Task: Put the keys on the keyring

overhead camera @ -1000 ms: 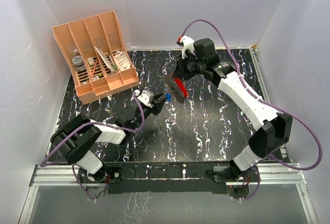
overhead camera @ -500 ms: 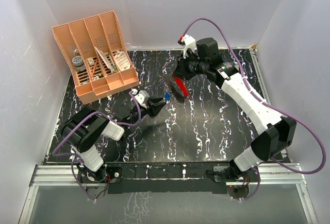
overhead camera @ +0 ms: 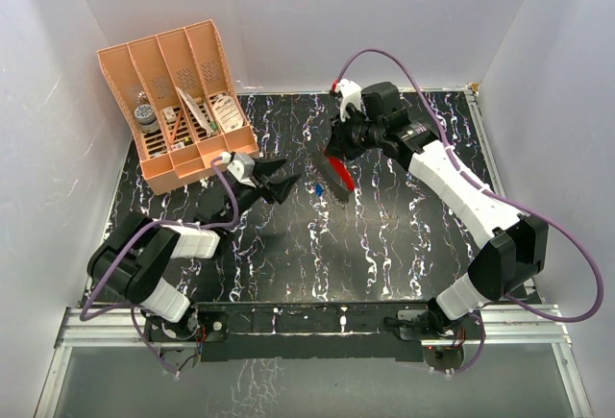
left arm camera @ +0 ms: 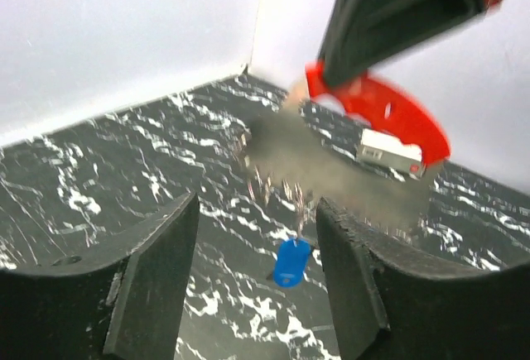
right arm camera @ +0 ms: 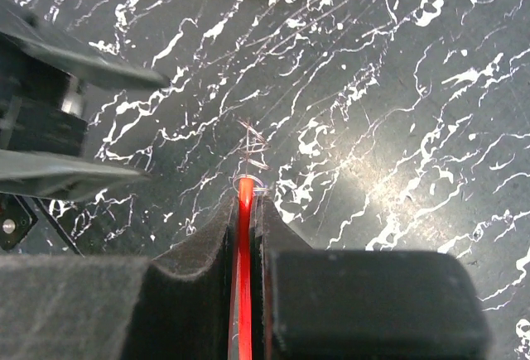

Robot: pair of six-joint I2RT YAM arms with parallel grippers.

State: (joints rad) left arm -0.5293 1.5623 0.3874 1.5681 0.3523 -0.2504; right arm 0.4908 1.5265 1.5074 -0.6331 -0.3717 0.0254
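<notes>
Backing toward the upper left of the overhead view, the left gripper (overhead camera: 279,180) is spreading its jaws, now empty. The right gripper (right arm camera: 247,199) is pinching the red keyring (left arm camera: 389,116) at centre; the blue key (left arm camera: 290,262) is hanging just beneath, probably threaded on. Blur is hiding the actual link.

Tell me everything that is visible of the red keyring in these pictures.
The keyring is a D-shaped loop: one curved side red, plastic-looking, the other dull dark grey. The right gripper holds it edge-on between shut jaws, above the black marbled table. A thin wire ring sits at its tip. The blue-headed key is just beneath; whether it hangs from the loop is unclear.
</notes>
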